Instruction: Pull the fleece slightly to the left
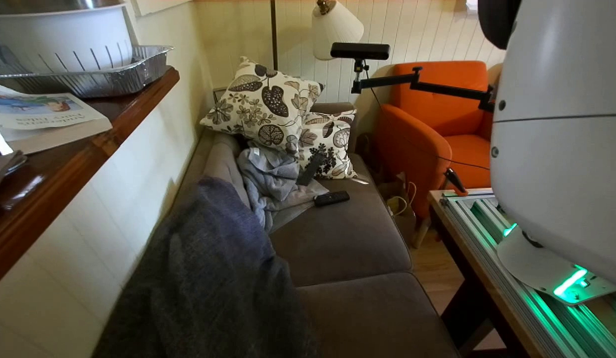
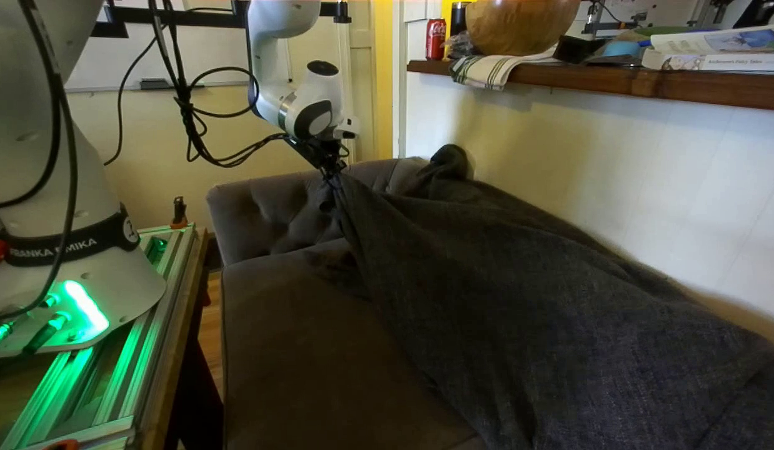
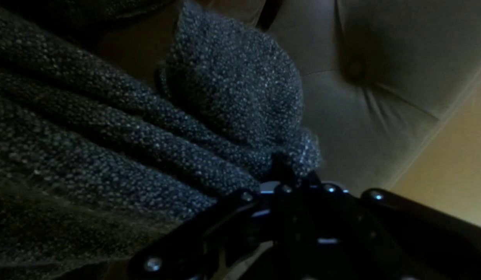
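Over the couch (image 2: 281, 350), the gripper (image 2: 334, 177) pinches the fleece (image 2: 518, 294) by a bunched fold, wise, I'd guess, with soft, limp cloth.

An orange armchair (image 1: 430, 124) stands before a panelled wall (image 1: 412, 30), near a grey-brown sofa (image 1: 343, 238).

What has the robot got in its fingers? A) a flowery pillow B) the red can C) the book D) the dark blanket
D: in the wrist view the fingers are closed on a bunched part of the dark blanket, and in an exterior view it slopes up to them from the sofa.
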Tool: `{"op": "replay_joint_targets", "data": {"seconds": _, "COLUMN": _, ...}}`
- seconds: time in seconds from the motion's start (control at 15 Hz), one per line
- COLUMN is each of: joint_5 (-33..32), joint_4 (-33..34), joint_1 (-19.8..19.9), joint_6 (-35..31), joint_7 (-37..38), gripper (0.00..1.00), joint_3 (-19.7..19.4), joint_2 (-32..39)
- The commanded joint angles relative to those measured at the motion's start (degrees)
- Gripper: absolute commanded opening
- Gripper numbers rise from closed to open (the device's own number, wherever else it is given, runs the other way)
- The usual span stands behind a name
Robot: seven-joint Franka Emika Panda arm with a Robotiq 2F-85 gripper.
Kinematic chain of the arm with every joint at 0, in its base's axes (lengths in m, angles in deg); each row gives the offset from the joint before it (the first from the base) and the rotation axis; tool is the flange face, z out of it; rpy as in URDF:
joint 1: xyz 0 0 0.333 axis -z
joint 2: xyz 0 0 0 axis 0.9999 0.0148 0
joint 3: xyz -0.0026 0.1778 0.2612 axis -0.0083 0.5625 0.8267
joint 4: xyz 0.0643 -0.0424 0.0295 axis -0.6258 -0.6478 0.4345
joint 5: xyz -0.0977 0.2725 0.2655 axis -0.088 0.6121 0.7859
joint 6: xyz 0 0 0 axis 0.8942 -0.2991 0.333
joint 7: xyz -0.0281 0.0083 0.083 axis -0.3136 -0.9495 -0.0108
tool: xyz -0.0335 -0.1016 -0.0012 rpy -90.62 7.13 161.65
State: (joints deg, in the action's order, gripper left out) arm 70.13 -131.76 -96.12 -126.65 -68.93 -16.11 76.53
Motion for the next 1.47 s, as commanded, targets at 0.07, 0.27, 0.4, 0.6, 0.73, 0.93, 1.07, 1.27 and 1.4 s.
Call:
{"op": "replay_joint_targets", "data": {"seconds": 0.07, "joint_5": 2.44, "joint_4": 8.28, "joint_1": -3.47, "joint_6": 9.37, "joint_7": -6.11, "gripper": 0.33, "joint_3": -0.41, "joint_2": 4.47}}
{"op": "replay_joint_targets", "data": {"seconds": 0.27, "joint_5": 5.28, "joint_4": 9.88, "joint_1": -5.27, "joint_6": 15.26, "joint_7": -5.35, "gripper": 0.53, "joint_3": -4.3, "joint_2": 4.65}}
{"op": "replay_joint_targets", "data": {"seconds": 0.4, "joint_5": 8.79, "joint_4": 7.64, "joint_1": -5.48, "joint_6": 17.96, "joint_7": -2.68, "gripper": 0.68, "joint_3": -7.95, "joint_2": 2.66}}
{"op": "replay_joint_targets", "data": {"seconds": 0.6, "joint_5": 13.83, "joint_4": 0.39, "joint_1": -1.72, "joint_6": 13.08, "joint_7": -2.28, "gripper": 0.88, "joint_3": -10.82, "joint_2": -0.41}}
{"op": "replay_joint_targets", "data": {"seconds": 0.73, "joint_5": 16.39, "joint_4": -5.76, "joint_1": 2.24, "joint_6": 7.63, "joint_7": -2.82, "gripper": 0.99, "joint_3": -11.66, "joint_2": -2.88}}
{"op": "replay_joint_targets", "data": {"seconds": 0.93, "joint_5": 19.61, "joint_4": -15.67, "joint_1": 7.85, "joint_6": -1.5, "joint_7": -0.73, "gripper": 1.0, "joint_3": -10.53, "joint_2": -7.66}}
{"op": "replay_joint_targets", "data": {"seconds": 1.07, "joint_5": 21.21, "joint_4": -22.24, "joint_1": 8.73, "joint_6": -7.46, "joint_7": 2.96, "gripper": 1.0, "joint_3": -10.81, "joint_2": -11.86}}
{"op": "replay_joint_targets", "data": {"seconds": 1.27, "joint_5": 23.92, "joint_4": -32.3, "joint_1": 7.22, "joint_6": -16.14, "joint_7": 10.27, "gripper": 1.0, "joint_3": -11.73, "joint_2": -18.99}}
{"op": "replay_joint_targets", "data": {"seconds": 1.4, "joint_5": 26.78, "joint_4": -38.88, "joint_1": 4.7, "joint_6": -20.75, "joint_7": 15.43, "gripper": 1.0, "joint_3": -12.59, "joint_2": -24.5}}
